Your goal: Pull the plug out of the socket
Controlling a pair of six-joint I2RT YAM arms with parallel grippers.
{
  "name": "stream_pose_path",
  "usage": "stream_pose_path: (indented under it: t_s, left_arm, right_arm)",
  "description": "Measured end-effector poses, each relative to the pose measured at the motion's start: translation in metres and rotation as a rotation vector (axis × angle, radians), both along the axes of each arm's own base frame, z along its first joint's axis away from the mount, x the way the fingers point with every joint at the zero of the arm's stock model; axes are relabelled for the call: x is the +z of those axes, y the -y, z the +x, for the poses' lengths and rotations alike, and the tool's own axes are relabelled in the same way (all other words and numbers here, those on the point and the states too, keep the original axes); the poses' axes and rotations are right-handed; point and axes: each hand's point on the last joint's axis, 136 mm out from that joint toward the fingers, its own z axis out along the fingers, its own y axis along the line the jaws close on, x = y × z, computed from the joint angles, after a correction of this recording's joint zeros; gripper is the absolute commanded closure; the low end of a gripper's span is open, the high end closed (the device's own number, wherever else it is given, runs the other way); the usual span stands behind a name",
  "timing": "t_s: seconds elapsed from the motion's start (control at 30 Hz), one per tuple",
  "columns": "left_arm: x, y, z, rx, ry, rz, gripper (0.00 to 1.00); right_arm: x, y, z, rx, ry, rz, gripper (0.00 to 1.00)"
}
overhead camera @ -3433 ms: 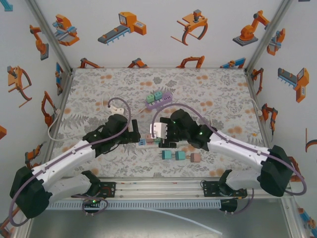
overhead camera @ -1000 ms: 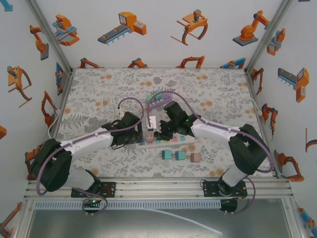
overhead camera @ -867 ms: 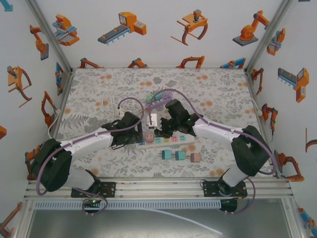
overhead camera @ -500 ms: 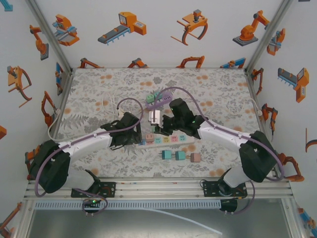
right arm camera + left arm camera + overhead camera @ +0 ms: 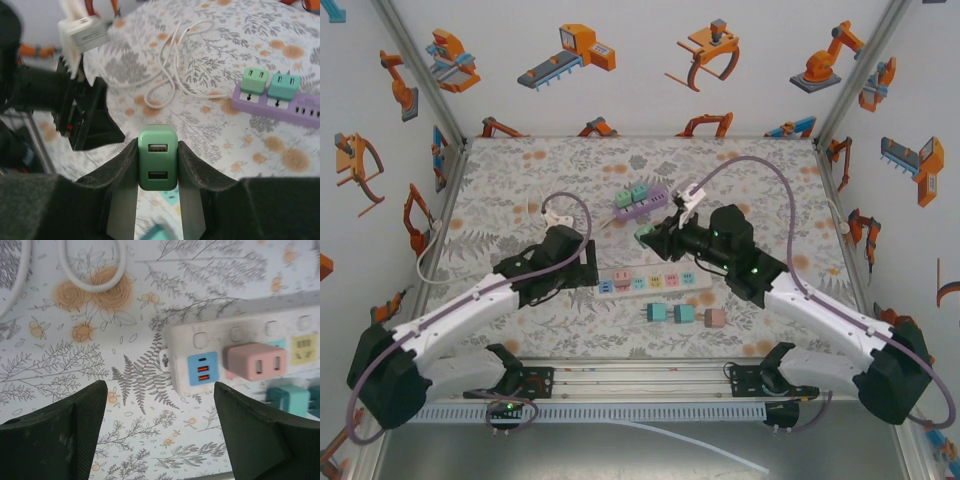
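Observation:
My right gripper (image 5: pixel 158 165) is shut on a green plug (image 5: pixel 157 159) with two USB ports, held in the air between both fingers. From above, the right gripper (image 5: pixel 652 233) holds this plug (image 5: pixel 644 238) above and behind the white socket strip (image 5: pixel 660 281). A pink plug (image 5: pixel 255 361) sits in the socket strip (image 5: pixel 220 332) near its left end. My left gripper (image 5: pixel 160 432) hovers open over the cloth just left of the strip, with nothing between its fingers (image 5: pixel 75 432).
A purple power strip (image 5: pixel 642 205) with two green plugs lies behind. Three loose plugs (image 5: pixel 683 314) lie in front of the white strip. A white cable (image 5: pixel 167 75) loops at the left. Frame posts and walls bound the table.
The right gripper has lifted the green plug off the white strip and carried it up and back. The left gripper has drawn back left off the strip and widened slightly.

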Motion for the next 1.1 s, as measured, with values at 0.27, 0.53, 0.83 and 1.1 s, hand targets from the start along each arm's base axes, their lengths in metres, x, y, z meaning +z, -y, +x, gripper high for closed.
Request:
stream_pose_path:
  t_s: [0.27, 0.53, 0.83, 1.1]
  left_arm:
    - [0.083, -0.015, -0.023, -0.128, 0.274, -0.109, 0.07]
    - [0.125, -0.009, -0.063, -0.429, 0.439, -0.078, 0.03]
    - [0.121, 0.011, -0.108, -0.866, 0.471, 0.111, 0.03]
    - [0.088, 0.013, -0.136, -1.116, 0.464, 0.258, 0.03]
  right_arm:
    - [-0.025, 0.047, -0.004, -0.286, -0.385, 0.289, 0.87]
    - [-0.076, 0.055, -0.037, -0.408, -0.620, 0.370, 0.89]
    - [-0.118, 0.028, -0.053, -0.428, -0.688, 0.299, 0.88]
    - [-0.155, -0.003, -0.055, -0.430, -0.684, 0.234, 0.88]
